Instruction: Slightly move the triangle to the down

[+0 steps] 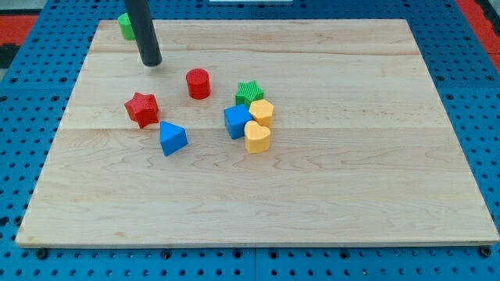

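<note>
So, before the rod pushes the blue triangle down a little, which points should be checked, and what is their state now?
1. My tip in view: ok, near the view's top left, on the board.
2. Tip above the blue triangle, ready to push down: not ok, it is far up and a bit left, not touching.
3. Route to the triangle: not ok if straight, the red star sits just up-left of the triangle; the red cylinder is close too.
4. Space below the triangle: ok, bare wood.
5. Cluster at right (blue cube, two yellow blocks, green star): ok, apart from the triangle.
6. Green block behind the rod: cannot tell shape.
</note>
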{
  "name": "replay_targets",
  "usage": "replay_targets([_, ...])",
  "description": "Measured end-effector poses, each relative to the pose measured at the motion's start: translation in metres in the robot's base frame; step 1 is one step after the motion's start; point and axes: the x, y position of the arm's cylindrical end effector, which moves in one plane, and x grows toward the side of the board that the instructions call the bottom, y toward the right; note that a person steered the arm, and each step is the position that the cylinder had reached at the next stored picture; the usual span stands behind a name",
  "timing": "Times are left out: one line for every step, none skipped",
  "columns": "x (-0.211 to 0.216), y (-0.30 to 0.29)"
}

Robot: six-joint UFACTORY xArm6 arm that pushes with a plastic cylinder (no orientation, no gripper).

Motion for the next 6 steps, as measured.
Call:
replay_targets([0.049,0.04])
replay_targets([0.073,0.052])
replay_targets([0.097,0.052])
replay_targets([0.118,0.052])
replay_targets([0.142,0.072])
replay_targets([0.146,0.083])
